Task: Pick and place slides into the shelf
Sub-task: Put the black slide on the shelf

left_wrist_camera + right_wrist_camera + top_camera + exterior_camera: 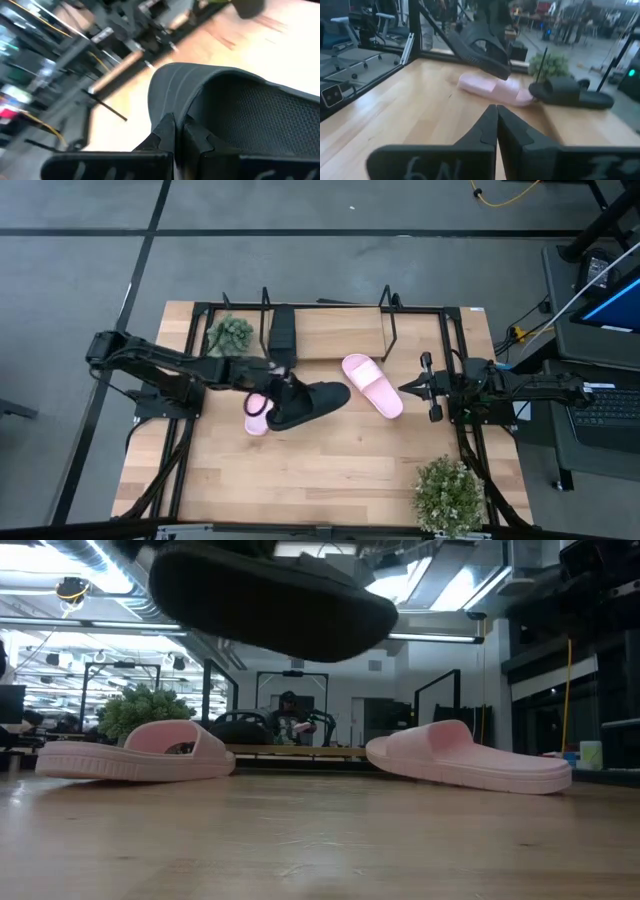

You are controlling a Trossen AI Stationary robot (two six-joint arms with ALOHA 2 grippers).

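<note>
Held slide: black slide (310,404) off the desk (330,480), pinched in left claw (277,383); long axis across the desk.
Shelf (330,330): toward the far edge from the left claw, near; one black slide (283,330) already slotted.
Pink slides: one (257,412) under the lifted slide, other (372,385) just before right claw (408,387).
Right claw: closed, empty, moving.
Writing: "6N" on the right claw body, partly readable.

Matte black slide (308,404) with a dotted footbed; two pale pink slides (373,385) beside it; light wooden table (330,470); black wire shelf (330,310).
</note>
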